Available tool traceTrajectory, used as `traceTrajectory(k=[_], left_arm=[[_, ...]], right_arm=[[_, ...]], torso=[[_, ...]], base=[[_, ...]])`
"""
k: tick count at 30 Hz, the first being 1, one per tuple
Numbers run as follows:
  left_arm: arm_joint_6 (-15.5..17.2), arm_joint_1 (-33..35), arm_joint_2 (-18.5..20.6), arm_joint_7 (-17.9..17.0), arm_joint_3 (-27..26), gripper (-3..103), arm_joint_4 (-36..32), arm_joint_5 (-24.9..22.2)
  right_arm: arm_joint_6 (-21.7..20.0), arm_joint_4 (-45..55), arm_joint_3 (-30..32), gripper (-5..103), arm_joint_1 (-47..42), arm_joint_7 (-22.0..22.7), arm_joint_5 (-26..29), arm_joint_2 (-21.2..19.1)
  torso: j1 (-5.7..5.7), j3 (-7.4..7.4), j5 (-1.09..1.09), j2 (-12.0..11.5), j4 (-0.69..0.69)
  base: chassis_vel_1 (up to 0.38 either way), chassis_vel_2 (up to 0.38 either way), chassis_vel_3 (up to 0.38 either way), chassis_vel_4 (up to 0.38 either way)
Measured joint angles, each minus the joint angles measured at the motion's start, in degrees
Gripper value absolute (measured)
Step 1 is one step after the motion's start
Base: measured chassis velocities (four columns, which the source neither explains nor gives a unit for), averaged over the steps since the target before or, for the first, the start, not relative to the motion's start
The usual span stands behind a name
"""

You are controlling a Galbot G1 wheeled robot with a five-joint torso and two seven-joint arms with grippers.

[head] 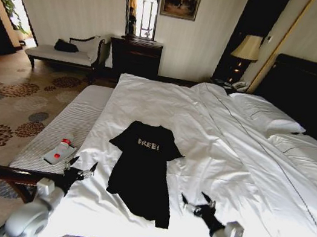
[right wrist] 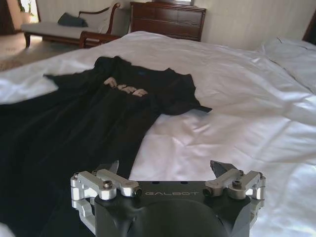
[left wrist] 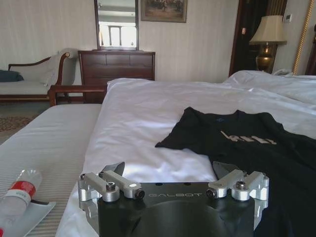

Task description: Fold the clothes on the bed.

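Two grippers hover low over the near edge of the bed (head: 222, 142), both with jaws spread and empty. Left gripper (head: 81, 168) sits just left of the black T-shirt (head: 142, 168), which lies flat between them. Right gripper (head: 197, 202) sits just right of its hem.

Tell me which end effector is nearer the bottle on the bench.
Left. The left end effector hangs open just beside the bottle; the right end effector hangs open to the right of the T-shirt, over the bed.
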Motion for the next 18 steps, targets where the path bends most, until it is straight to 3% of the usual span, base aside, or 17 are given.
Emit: traceTrajectory(k=[2,14,18], left_arm=[[-0.6,1.5,-0.2,0.0,0.1,100,-0.5,1.2],[-0.1,1.7,0.5,-0.8,2.1,100,-2.0,2.2],[0.7,0.8,0.7,-1.6,3.6,100,-2.0,2.5]], right_arm=[[2.7,-1.7,-3.5,100,-0.7,0.6,-8.5,1.7],[9.3,-2.8,-9.7,100,-6.0,2.3,-20.6,3.6],[14.2,-5.7,-11.2,100,-6.1,2.3,-31.0,4.3]], torso=[[0.00,0.00,0.01,0.0,-0.01],[0.01,0.00,-0.01,0.0,-0.02],[0.01,0.00,-0.01,0.0,-0.01]], base=[[0.000,0.000,0.000,0.000],[0.000,0.000,0.000,0.000],[0.000,0.000,0.000,0.000]])
